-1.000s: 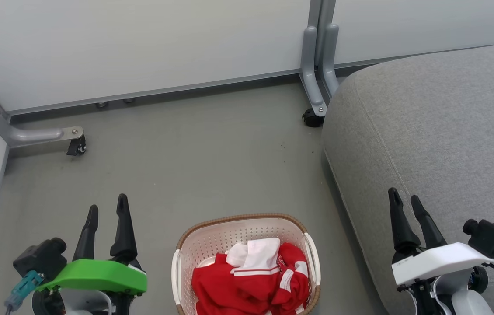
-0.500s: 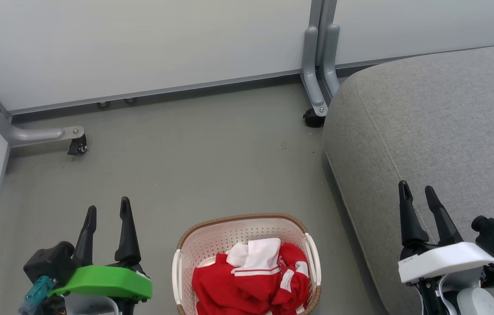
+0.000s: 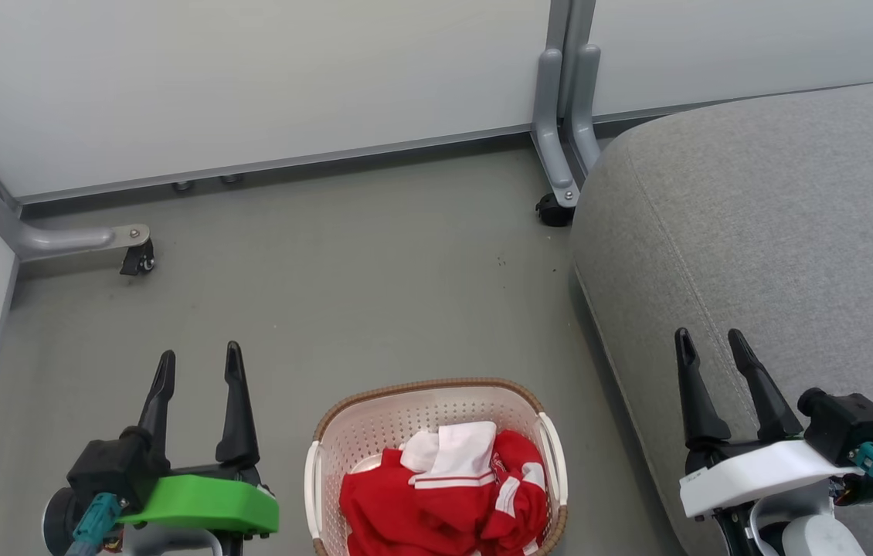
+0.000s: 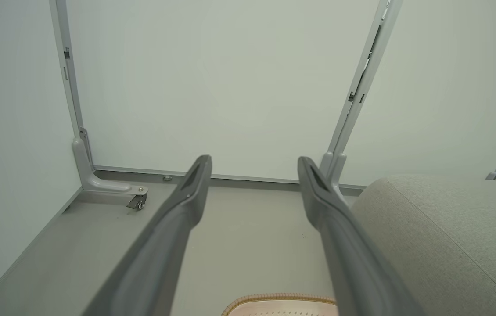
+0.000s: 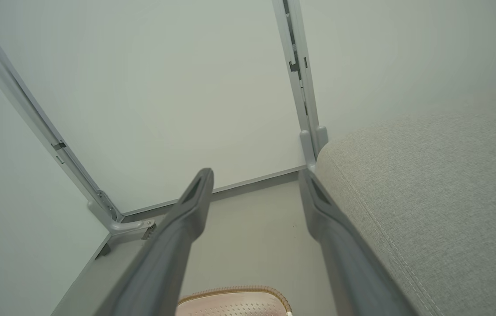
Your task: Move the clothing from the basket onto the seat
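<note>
The clothing [image 3: 405, 510] lies heaped in the basket [image 3: 429, 384] on the floor [image 3: 375, 293], just beside the seat [image 3: 776, 216], so the carry should be short. The left hand [image 3: 200, 354] and right hand [image 3: 709, 336] flank it, both spread apart and empty, ready to reach in

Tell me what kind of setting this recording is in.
Probably a staged test bay rather than a home: pale partition panels on grey wheeled feet fence off a grey floor, with a sofa seat and a laundry basket set inside.
</note>
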